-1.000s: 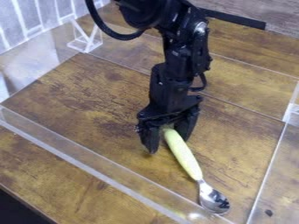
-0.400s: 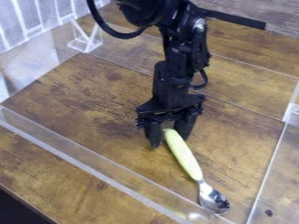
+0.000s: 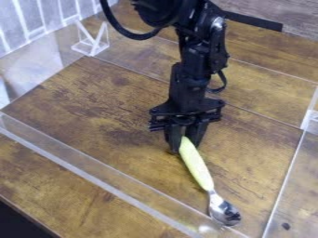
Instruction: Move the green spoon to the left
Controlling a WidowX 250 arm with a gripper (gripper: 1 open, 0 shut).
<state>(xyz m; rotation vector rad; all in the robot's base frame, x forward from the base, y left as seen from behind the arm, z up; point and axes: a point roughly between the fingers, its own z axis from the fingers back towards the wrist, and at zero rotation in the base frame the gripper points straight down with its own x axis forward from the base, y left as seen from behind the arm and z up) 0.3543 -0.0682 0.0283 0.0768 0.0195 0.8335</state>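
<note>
**Gripper narrowing on spoon handle**

Nearest: green spoon (image 3: 199, 171) flat on table (image 3: 87, 112), silver bowl toward front edge. Beyond, at handle's far end: gripper (image 3: 184, 142), pointing down, narrower than a second ago, seemingly pinching handle. Grasp likely forming; leftward move not yet begun.

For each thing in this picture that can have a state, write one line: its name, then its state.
gripper: pointing down, fingers drawn in around the top end of the spoon's handle; a firm grip cannot be confirmed.
green spoon: lying flat on the wooden table, bowl toward the camera, not lifted.
</note>
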